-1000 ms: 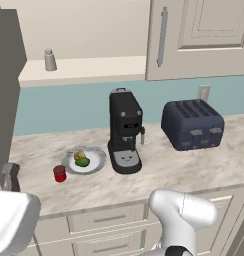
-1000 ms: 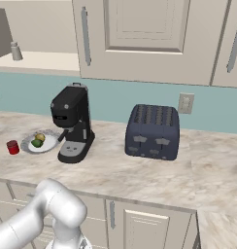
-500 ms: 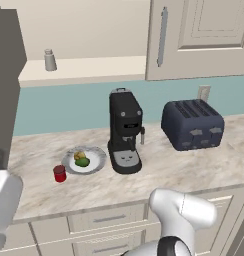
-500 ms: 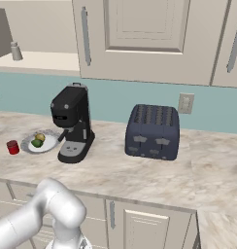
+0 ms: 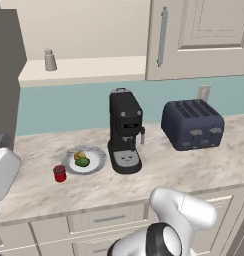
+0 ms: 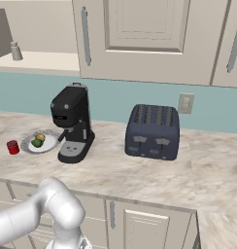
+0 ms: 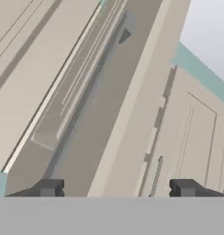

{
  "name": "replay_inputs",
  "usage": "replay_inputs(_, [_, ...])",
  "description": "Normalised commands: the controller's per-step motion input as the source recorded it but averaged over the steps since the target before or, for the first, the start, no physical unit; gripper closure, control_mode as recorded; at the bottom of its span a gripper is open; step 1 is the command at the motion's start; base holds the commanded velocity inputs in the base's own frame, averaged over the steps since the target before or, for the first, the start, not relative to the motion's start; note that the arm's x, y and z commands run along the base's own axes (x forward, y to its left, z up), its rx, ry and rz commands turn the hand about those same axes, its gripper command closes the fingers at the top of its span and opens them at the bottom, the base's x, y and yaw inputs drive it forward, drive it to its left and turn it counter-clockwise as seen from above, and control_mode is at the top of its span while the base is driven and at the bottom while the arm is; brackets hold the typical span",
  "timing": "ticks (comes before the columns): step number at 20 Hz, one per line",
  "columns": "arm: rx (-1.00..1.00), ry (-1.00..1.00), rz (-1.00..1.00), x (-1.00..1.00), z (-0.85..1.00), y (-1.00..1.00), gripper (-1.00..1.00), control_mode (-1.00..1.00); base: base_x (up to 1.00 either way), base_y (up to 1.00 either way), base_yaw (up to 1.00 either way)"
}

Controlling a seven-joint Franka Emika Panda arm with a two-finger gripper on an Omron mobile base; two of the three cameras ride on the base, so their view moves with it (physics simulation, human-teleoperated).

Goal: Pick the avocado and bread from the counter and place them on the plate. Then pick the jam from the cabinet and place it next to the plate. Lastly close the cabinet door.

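Note:
The white plate (image 5: 96, 159) (image 6: 50, 144) lies on the beige counter (image 5: 194, 170), left of the coffee machine. On it rest the green avocado (image 5: 83, 162) (image 6: 36, 143) and the golden-brown bread (image 5: 79, 155) (image 6: 41, 137). The red jam (image 5: 59, 173) (image 6: 13, 147) stands on the counter just left of the plate. The cabinet (image 5: 84, 67) is open, its door (image 5: 6, 75) swung out at the left. In the hand view my gripper (image 7: 117, 188) is open, its fingertips (image 7: 49, 187) wide apart, close before the door's silver handle (image 7: 81, 105). It holds nothing.
A black coffee machine (image 5: 125, 132) (image 6: 72, 124) stands right of the plate, and a dark blue toaster (image 5: 192, 124) (image 6: 153, 131) farther right. A grey-white shaker (image 5: 50, 60) (image 6: 15, 50) sits on the cabinet shelf. My white arm (image 5: 1, 175) crosses the left edge.
The white arm link at the left edge of the left base view has swung up and farther left. Plate, food and jam have not moved.

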Motion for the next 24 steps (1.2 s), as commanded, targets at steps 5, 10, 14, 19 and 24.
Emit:
replay_inputs(5, [0.00,0.08,-0.16,0.02,0.00,-0.01,-1.00,-1.00,0.00,0.00,0.00])
replay_inputs(10, [0.01,0.00,-0.08,0.00,0.05,-0.23,-1.00,-1.00,0.00,0.00,0.00])
replay_inputs(14, [0.07,0.00,-0.01,0.36,0.00,-0.57,-1.00,-1.00,0.00,0.00,0.00])
replay_inputs(19, [0.15,0.03,0.00,0.98,0.00,-0.70,-1.00,-1.00,0.00,0.00,0.00])
replay_inputs(24, [0.20,0.01,0.05,1.00,0.00,-0.98,-1.00,-1.00,0.00,0.00,0.00])
